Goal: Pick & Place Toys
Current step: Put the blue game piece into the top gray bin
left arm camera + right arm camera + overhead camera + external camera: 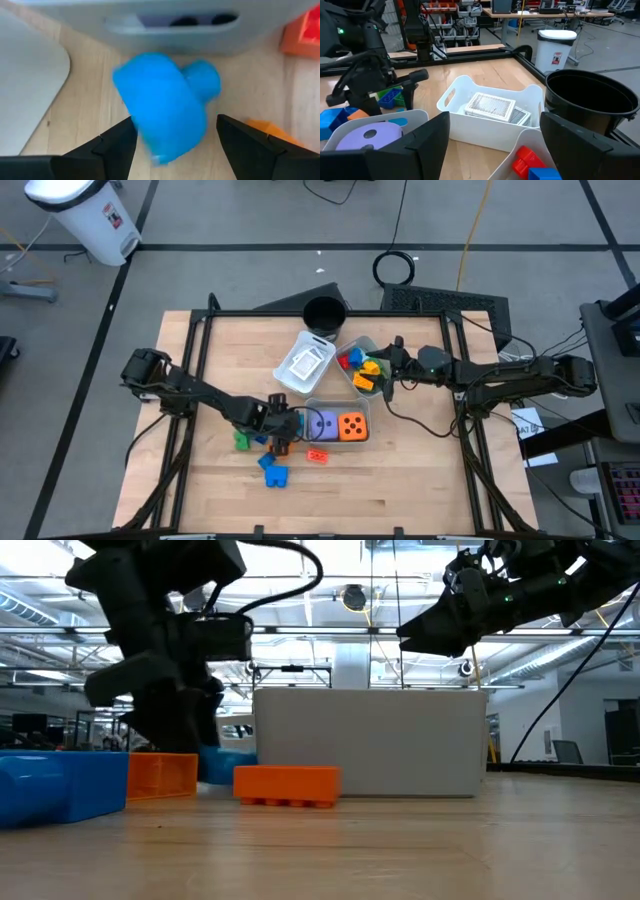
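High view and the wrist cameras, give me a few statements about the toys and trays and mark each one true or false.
1. The orange die and purple die sit side by side in one tray. True.
2. The left end effector is clamped on a red block. False: its jaws stand open around a blue block.
3. The white tray holds flat white tiles. True.
4. The black cup lies tipped over. False: it stands upright.
5. The right end effector holds a block. False: open and empty.

table: matt wood | blue block: smooth plastic | cup: glossy black
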Motion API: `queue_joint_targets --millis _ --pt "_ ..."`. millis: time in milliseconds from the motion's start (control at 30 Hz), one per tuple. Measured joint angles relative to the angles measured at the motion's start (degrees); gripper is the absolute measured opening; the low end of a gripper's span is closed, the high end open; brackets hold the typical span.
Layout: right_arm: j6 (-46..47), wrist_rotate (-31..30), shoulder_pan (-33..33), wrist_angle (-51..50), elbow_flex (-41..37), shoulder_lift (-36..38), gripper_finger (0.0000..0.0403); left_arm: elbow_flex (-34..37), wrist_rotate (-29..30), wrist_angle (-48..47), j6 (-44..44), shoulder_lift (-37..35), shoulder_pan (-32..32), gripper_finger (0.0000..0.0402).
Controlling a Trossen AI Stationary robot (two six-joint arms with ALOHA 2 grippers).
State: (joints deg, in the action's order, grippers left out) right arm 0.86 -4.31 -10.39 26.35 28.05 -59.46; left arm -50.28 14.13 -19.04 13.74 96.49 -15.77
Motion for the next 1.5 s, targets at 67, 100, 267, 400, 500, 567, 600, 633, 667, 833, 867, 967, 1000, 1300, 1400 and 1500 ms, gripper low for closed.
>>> queue_joint_targets --millis 67,100,267,400,500,567,600,633,667,833,867,967,1000,1300,1400,1500 --pt "0.00 0.02 0.00 0.00 0.00 0.00 0.0281 0.00 0.00 1.38 -0.17 0.00 0.00 0.0273" --pt "0.02 0.02 0.00 0.00 0.00 0.00 0.0281 0.00 0.01 1.85 -0.20 -0.01 0.00 0.0273" --pt "0.42 0.00 -0.02 0.00 0.00 0.00 0.0281 0.00 0.15 2.77 -1.12 -0.02 0.00 0.0273" --pt "0.42 0.00 -0.02 0.00 0.00 0.00 0.0281 0.00 1.07 2.86 -0.08 0.75 0.02 0.0273" --pt "0.42 -0.02 -0.02 0.00 0.00 -0.02 0.0281 0.00 0.57 3.69 2.58 2.67 0.00 0.0273" --pt "0.42 0.00 -0.01 0.00 0.00 -0.02 0.0281 -0.13 0.57 4.39 3.98 4.11 0.00 0.0273" --pt "0.42 -0.02 -0.02 0.02 0.01 -0.02 0.0281 -0.19 0.73 4.86 4.95 4.80 0.00 0.0273" --pt "0.42 -0.02 0.00 0.00 0.02 -0.02 0.0281 -0.16 0.76 5.54 5.92 5.62 -0.02 0.0273" --pt "0.42 0.00 0.00 0.00 0.02 -0.02 0.0281 -0.19 0.79 6.42 6.89 6.23 -0.01 0.0273" --pt "0.44 -0.02 -0.02 0.01 0.02 -0.02 0.0281 -0.23 1.10 7.90 9.32 7.06 -0.02 0.0273" --pt "0.44 -0.03 0.00 0.02 0.02 -0.02 0.0281 -0.20 1.31 7.65 9.36 6.81 -0.04 0.0273" --pt "0.44 -0.05 -0.02 0.02 0.02 -0.02 0.0281 -0.15 1.48 7.57 10.58 6.53 -0.04 0.0273" --pt "0.44 -0.05 0.00 0.00 0.02 -0.02 0.0281 -0.15 1.53 7.51 11.02 6.49 -0.06 0.0273" --pt "0.44 -0.05 0.00 0.00 0.02 -0.02 0.0281 -0.11 -0.44 6.81 12.18 6.38 -0.31 0.0178" --pt "0.44 -0.05 -0.02 0.00 0.02 -0.02 0.0281 -0.07 -1.07 5.33 12.11 6.40 -0.82 0.0161" --pt "0.44 -0.05 -0.02 0.00 0.02 -0.02 0.0281 -0.21 -0.99 2.70 13.73 5.54 -1.39 0.0161"
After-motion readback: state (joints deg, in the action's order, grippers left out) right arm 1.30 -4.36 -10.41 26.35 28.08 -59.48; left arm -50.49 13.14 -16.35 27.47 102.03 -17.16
